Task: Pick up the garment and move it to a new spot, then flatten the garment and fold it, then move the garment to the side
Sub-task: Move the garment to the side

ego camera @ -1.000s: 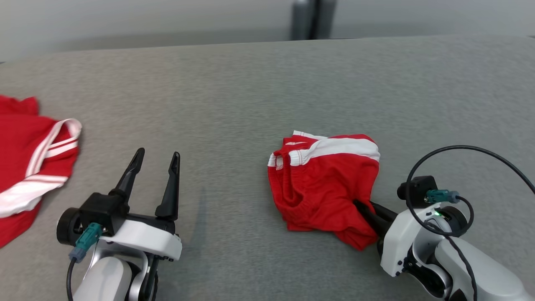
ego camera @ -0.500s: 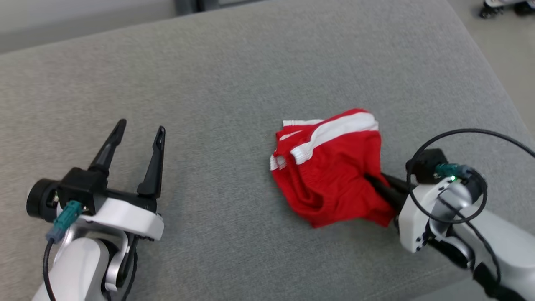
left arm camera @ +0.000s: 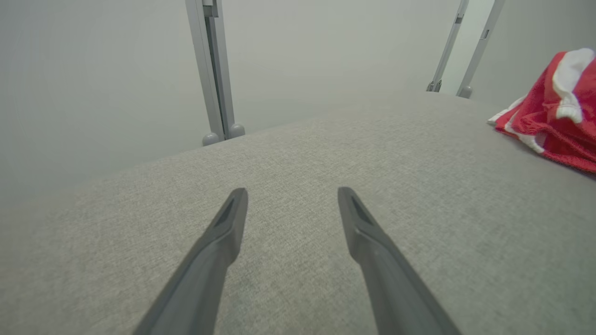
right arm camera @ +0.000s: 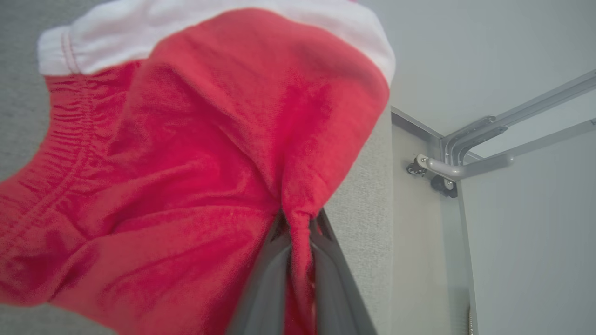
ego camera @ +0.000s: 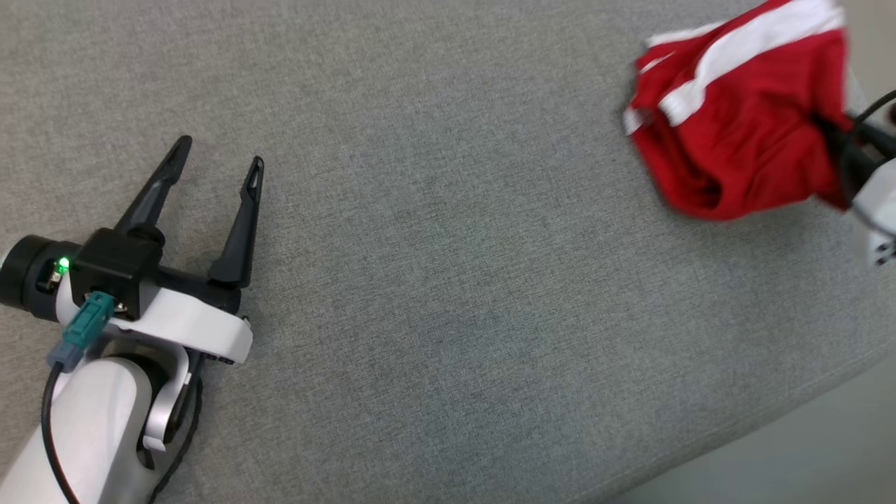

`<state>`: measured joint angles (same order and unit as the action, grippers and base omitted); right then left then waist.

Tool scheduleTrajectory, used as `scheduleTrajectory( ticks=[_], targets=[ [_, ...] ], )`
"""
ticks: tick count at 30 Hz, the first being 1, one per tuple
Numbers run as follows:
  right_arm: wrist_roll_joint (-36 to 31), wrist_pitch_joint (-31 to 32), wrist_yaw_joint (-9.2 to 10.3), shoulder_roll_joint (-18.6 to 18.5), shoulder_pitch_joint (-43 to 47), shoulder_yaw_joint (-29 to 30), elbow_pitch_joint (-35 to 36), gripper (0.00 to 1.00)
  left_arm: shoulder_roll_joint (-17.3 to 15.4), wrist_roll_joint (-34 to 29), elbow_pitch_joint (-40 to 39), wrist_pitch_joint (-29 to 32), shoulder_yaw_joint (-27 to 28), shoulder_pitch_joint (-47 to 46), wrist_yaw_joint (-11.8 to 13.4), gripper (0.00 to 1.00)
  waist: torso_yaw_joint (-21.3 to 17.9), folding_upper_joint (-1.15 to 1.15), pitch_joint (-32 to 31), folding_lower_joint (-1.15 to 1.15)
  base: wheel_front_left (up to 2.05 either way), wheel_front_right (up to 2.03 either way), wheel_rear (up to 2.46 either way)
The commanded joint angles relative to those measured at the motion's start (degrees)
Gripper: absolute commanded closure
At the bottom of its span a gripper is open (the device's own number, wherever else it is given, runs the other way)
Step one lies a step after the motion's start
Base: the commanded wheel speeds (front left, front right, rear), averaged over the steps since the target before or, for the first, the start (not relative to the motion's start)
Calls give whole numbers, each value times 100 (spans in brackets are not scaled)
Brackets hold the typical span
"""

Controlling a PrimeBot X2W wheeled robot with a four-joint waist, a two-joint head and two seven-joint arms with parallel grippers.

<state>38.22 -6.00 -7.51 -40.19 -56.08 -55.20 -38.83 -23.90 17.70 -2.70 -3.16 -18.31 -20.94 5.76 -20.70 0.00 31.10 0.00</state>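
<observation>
White forearm [ego camera: 91, 427], black left tool [ego camera: 220, 151], teal plug [ego camera: 82, 327]

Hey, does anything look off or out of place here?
The red garment is a crumpled wad near the right edge of the grey surface, pinched by one fold in the right gripper. Nothing looks torn.

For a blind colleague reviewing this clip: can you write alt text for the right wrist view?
The right gripper, its jaws shut, pinches a fold of a bunched red garment with a white band, which spreads across the left and middle of the view. Behind it lies a grey fabric surface, and at the right stands a metal frame.
</observation>
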Motion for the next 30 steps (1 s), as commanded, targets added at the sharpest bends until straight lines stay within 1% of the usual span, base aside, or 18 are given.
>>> scheduleTrajectory(
  ticks=[1,5,9,10,11,12,17,22,27,30],
  targets=[
    [-56,-82,2,-87,-154,126,-146,100,-68,-53,-63,24,24,-142,-29,0,-4,0,151,0,0,0,0],
    [-170,-145,2,-197,-368,285,-463,100,-166,-85,-149,93,20,-235,-31,0,7,0,280,0,0,0,0],
    [-183,-224,2,-102,-485,416,-764,100,-194,-111,-186,141,1,-274,-25,0,34,0,349,0,0,0,0],
    [-184,-240,2,-66,-493,454,-861,80,-199,-110,-194,149,0,-289,-18,0,40,0,365,0,0,0,0],
    [-167,-270,2,-25,-505,499,-957,53,-203,-110,-199,150,-2,-299,-12,0,48,0,380,0,0,0,0],
    [-157,-287,2,6,-525,553,-1055,0,-211,-109,-204,151,-1,-297,-6,0,54,0,396,0,0,0,0],
    [-199,-411,2,156,-582,741,-1436,0,-218,-99,-196,141,-10,-266,22,0,74,0,430,0,0,0,0],
    [-184,-729,2,317,-521,1057,-1741,0,-174,-55,-131,84,-36,-241,37,0,114,0,377,0,0,0,0],
    [-160,-922,2,560,-312,1689,-1677,0,-98,33,-22,-43,-34,-103,90,0,141,0,104,0,0,0,0],
    [-334,-920,2,672,-62,2305,-1233,0,-37,107,57,-115,-19,6,136,0,155,0,-107,0,0,0,0]
  ],
)
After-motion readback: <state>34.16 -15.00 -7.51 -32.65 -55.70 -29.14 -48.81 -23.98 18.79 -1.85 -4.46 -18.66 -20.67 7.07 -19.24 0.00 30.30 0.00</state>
